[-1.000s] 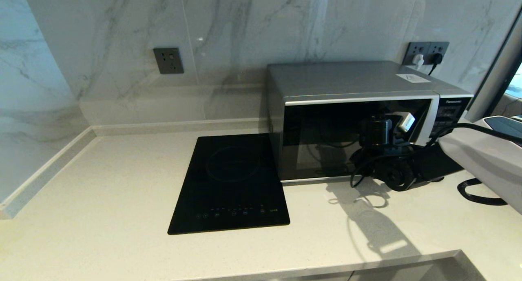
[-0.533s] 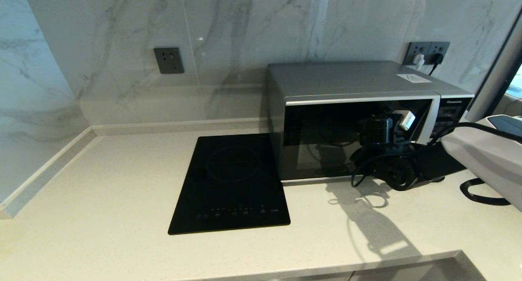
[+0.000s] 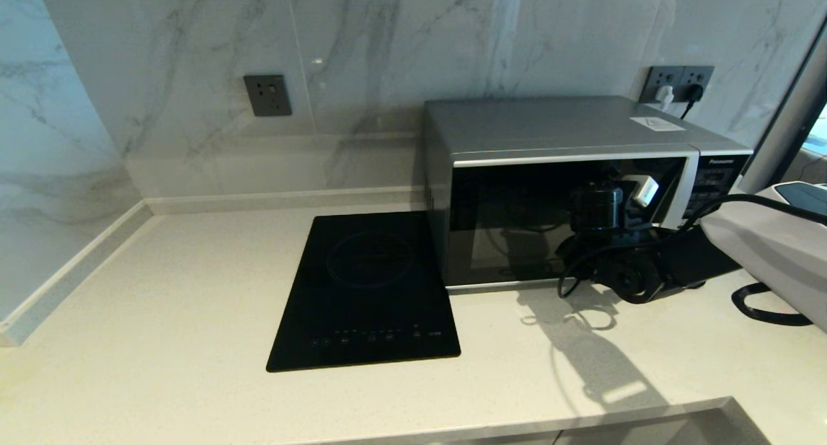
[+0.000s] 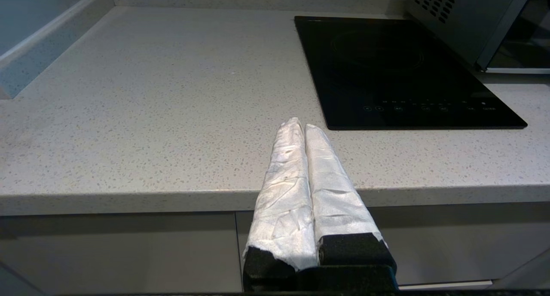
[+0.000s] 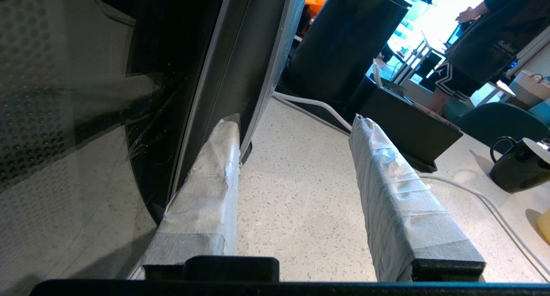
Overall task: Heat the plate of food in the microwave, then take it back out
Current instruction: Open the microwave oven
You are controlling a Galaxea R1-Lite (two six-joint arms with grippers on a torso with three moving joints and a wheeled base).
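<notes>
Head view: microwave (image 3: 555, 193) on tabletop (image 3: 161, 303), door shut, right of cooktop (image 3: 365, 290). Right gripper (image 5: 296, 128) at door's handle edge, fingers (image 5: 386, 193) spread. Left gripper (image 4: 300, 126) over tabletop's front edge, fingers pressed together. Plate unseen.

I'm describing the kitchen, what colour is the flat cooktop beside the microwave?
Glossy black. The cooktop shows best in the head view, left of the microwave.
</notes>
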